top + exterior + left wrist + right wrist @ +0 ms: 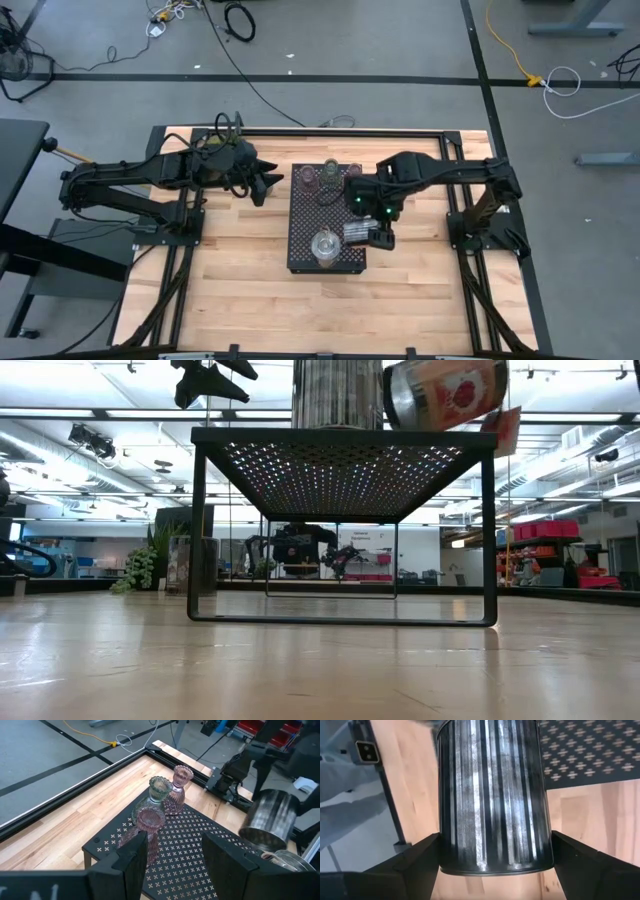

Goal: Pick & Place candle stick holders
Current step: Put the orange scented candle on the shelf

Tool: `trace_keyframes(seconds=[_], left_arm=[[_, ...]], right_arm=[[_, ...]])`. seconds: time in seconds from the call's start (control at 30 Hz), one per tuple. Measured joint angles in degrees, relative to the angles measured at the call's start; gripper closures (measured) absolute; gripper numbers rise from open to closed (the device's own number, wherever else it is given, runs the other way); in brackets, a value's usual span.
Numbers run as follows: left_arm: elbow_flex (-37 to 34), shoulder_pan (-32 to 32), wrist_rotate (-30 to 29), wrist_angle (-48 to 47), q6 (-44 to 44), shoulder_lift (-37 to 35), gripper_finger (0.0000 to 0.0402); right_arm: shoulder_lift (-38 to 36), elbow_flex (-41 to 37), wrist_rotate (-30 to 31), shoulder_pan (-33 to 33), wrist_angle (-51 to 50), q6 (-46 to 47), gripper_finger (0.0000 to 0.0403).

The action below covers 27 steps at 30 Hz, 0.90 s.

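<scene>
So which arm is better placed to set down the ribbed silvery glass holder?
Right: its gripper is shut on the ribbed silvery glass holder beside the black perforated tray; the left gripper is open.

Counted on and over the black perforated tray [300,225], qty 1:
Pinkish-brown holders [147,820]: 2.
Pale green holder [159,789]: 1.
Silvery ribbed holders [270,817]: 2 visible, incl. 1 in the air and 1 standing on the tray; cannot tell about more.
Total holders seen: 5.
Wooden table [240,300]: 1.
Robot arms: 2, w/ 1 gripper each, i.e. left gripper [272,183] and right gripper [372,236].
</scene>
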Motion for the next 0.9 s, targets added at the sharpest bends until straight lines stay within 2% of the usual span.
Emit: trace_keyframes(seconds=[0.37,0.9], left_arm=[[0.00,0.00,-0.02,0.01,0.01,0.02,0.0211],[0.00,0.01,-0.01,0.01,0.01,0.01,0.0211]], right_arm=[[0.46,-1.25,-1.39,-4.74,-0.06,-0.24,0.0083],[0.94,-1.66,0.16,-4.85,1.64,-2.69,0.0082]])
